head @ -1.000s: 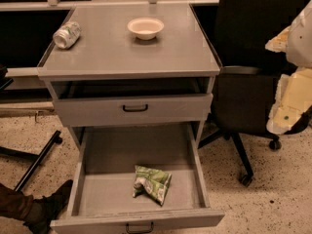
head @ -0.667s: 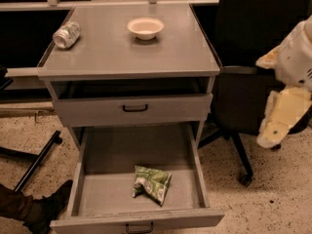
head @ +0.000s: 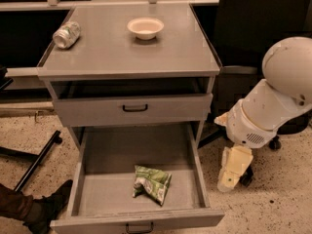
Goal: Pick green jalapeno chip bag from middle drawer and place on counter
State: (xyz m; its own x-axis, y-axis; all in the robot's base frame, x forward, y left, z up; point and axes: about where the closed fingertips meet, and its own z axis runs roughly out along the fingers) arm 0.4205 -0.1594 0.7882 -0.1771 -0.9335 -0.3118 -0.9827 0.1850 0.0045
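The green jalapeno chip bag [head: 152, 183] lies crumpled on the floor of the open middle drawer [head: 97, 193], near its front and a little right of centre. The counter [head: 122, 52] is the grey cabinet top above it. My gripper [head: 232, 173] hangs from the white arm [head: 273, 101], pointing down. It is outside the drawer, to the right of its right wall and above the floor, well apart from the bag. It holds nothing that I can see.
A white bowl [head: 145, 27] and a silvery-green can [head: 67, 34] on its side are on the counter. The shallower drawer front [head: 97, 112] above is shut. A dark office chair [head: 263, 33] stands at the right. A person's shoe [head: 48, 206] and a black chair leg [head: 39, 160] are at the left.
My arm has swung down and to the left, bringing the gripper lower and closer to the drawer's right side. The bag, bowl and can have not moved.
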